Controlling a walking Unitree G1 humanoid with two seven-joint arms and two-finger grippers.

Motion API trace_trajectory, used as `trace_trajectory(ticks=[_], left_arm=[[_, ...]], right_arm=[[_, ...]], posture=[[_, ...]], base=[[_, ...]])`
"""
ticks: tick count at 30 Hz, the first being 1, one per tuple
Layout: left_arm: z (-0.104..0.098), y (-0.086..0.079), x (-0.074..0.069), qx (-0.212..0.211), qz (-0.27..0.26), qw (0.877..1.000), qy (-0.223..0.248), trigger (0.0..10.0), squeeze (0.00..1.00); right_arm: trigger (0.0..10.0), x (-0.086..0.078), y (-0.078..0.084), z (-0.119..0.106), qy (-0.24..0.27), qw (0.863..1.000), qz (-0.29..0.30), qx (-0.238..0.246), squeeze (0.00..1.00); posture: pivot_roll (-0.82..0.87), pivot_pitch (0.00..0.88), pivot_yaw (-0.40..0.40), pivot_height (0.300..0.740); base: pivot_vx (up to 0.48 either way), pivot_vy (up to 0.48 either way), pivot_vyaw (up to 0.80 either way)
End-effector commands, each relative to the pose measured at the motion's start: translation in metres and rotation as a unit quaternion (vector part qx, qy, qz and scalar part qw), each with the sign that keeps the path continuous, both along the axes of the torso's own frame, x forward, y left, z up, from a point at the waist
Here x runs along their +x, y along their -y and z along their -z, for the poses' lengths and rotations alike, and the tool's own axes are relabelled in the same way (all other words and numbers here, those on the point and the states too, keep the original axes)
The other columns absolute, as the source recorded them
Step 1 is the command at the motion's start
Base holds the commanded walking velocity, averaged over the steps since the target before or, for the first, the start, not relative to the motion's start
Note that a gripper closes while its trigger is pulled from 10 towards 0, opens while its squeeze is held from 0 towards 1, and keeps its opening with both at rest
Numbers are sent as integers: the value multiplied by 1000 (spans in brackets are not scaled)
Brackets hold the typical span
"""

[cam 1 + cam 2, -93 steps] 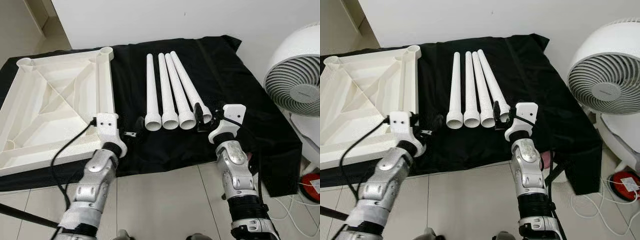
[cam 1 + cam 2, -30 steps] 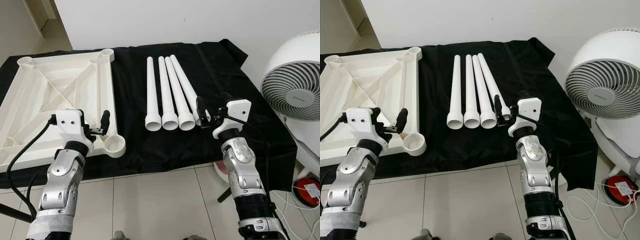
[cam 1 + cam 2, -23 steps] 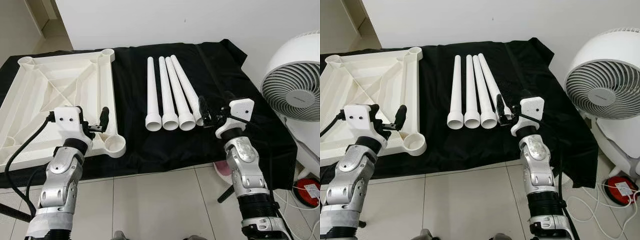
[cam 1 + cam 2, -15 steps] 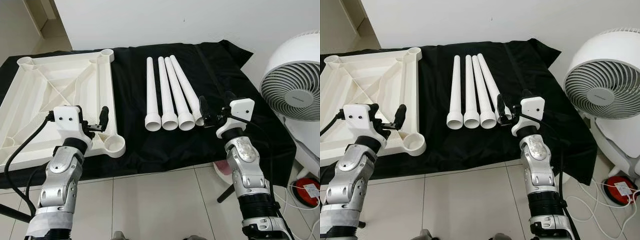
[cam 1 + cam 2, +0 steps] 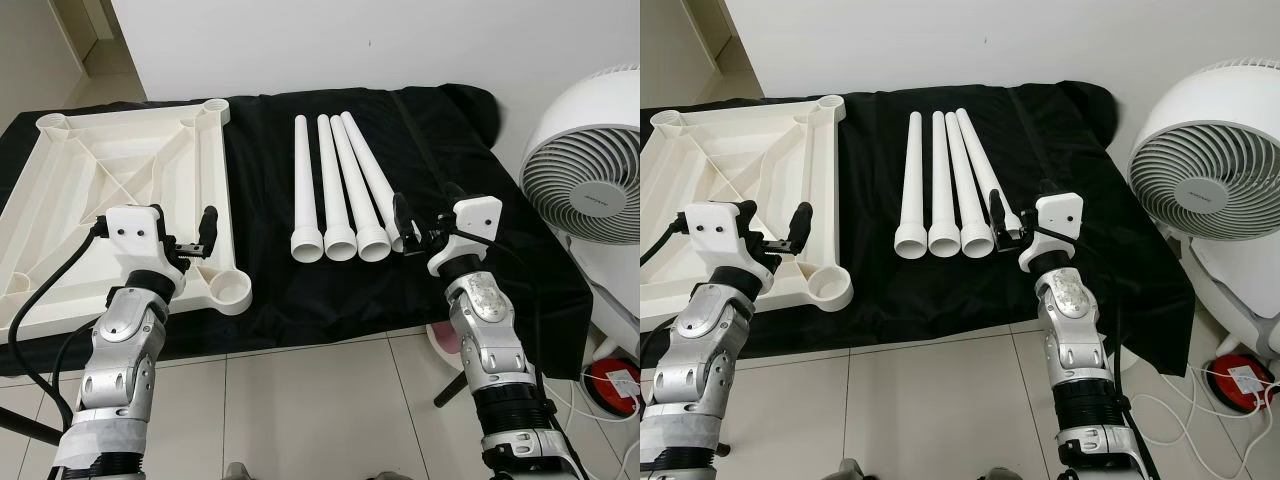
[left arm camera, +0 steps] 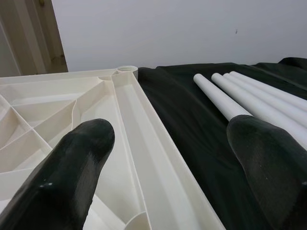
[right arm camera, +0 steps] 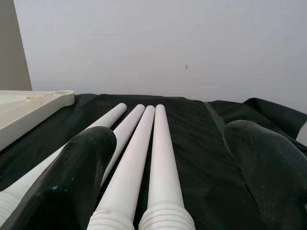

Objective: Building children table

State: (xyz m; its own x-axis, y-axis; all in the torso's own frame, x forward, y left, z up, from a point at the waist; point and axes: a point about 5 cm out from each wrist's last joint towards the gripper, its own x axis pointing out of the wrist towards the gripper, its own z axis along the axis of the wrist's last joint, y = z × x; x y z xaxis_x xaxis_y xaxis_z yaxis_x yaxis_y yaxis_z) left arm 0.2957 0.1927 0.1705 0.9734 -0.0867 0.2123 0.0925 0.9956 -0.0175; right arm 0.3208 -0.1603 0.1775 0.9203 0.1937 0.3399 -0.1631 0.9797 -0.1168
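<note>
Four white table legs lie side by side on a black cloth, right of the upturned tabletop.
The right gripper hovers released at the rightmost leg's near end; the left gripper spreads over the tabletop's right rim.

Left and right eye views: taken from the robot's head, looking forward and steeply down across the black cloth toward the far wall; both cover the same ground, the right eye displaced slightly rightward, so the fan occupies more of its picture. Left wrist view: set low and close over the near right edge of the table top, facing the far wall between its two fingers. Right wrist view: set low and very near the threaded ends of the legs, facing along them. Both wrist views share the legs, cloth and wall; the head views contain all of these.
</note>
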Motion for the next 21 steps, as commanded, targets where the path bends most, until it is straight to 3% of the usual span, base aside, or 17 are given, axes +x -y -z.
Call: trace_trajectory(ticks=[1, 21], left_arm=[[2, -1, 2, 0, -6, 1000, -4, 10000, 0], [-4, -3, 3, -9, -3, 1000, 12, 10000, 0]], right_arm=[[10000, 1, -4, -2, 6, 1000, -4, 2, 0], [10000, 2, -2, -2, 7, 1000, 1, -1, 0]], posture=[[-50, 21, 39, 740], [-53, 35, 45, 740]], base=[[0, 0, 0], [0, 0, 0]])
